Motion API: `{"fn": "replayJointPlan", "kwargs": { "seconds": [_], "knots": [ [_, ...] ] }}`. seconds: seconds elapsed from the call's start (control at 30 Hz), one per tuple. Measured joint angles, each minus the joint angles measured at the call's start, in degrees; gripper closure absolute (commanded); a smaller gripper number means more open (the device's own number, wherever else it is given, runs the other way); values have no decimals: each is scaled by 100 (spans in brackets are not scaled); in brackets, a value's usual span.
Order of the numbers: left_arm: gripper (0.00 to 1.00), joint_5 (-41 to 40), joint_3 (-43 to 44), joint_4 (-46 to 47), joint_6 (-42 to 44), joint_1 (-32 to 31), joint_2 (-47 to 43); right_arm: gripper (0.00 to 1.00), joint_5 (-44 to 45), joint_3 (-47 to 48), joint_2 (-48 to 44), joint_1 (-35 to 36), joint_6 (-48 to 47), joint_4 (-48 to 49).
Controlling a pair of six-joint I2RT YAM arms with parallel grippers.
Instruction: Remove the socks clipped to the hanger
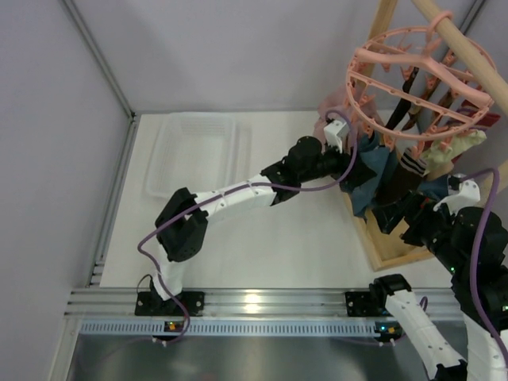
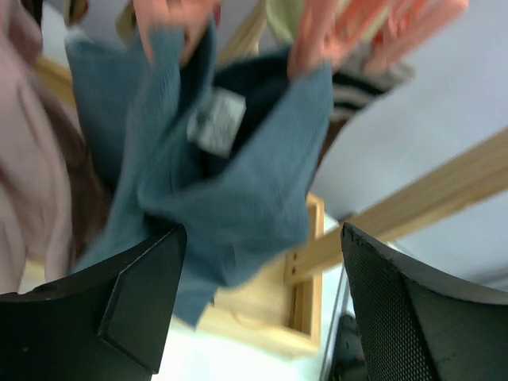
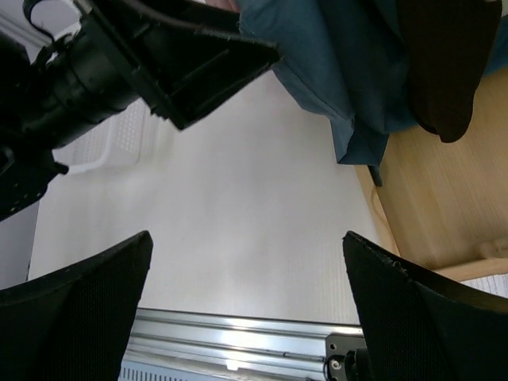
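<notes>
The salmon-pink round hanger [image 1: 413,87] hangs from a wooden pole at the upper right. Socks hang from its clips: a dark one [image 1: 406,94], a cream one [image 1: 459,147] and a striped one [image 1: 410,163]. My left gripper [image 1: 355,168] is open, its jaws at the side of the big teal cloth [image 2: 238,182], which is held by pink clips [image 2: 333,40]. In the left wrist view the gripper [image 2: 262,305] holds nothing. My right gripper [image 1: 390,216] is open and empty [image 3: 246,309], low beside the hanging items. A dark sock [image 3: 448,71] hangs to its upper right.
A dusty-pink garment [image 2: 32,159] hangs left of the teal cloth. The wooden frame's base [image 1: 397,246] lies on the table under the hanger. A clear plastic tray [image 1: 194,155] sits at the back left. The metal rail [image 1: 262,305] runs along the near edge.
</notes>
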Motion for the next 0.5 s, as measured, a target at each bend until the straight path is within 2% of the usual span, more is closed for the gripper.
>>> {"fn": "replayJointPlan", "kwargs": {
  "seconds": [0.07, 0.1, 0.13, 0.3, 0.33, 0.5],
  "knots": [
    [42, -15, 457, 50, -61, 4, 354, 0, 9, 13, -116, 0, 28, -81],
    [70, -24, 645, 76, -96, 7, 514, 0, 11, 37, -149, 0, 33, -142],
    [80, -55, 796, 81, -153, 7, 664, 1, 11, 74, -184, 0, 33, -208],
    [92, -339, 905, 26, -155, 22, 940, 1, 11, 120, -297, 0, 20, -339],
    [100, -402, 907, 11, -136, 39, 940, 1, 11, 120, -299, 0, 17, -348],
    [100, -664, 1182, -304, 83, 291, 938, 1, 11, 103, -310, 0, -9, -350]
  ]
}}
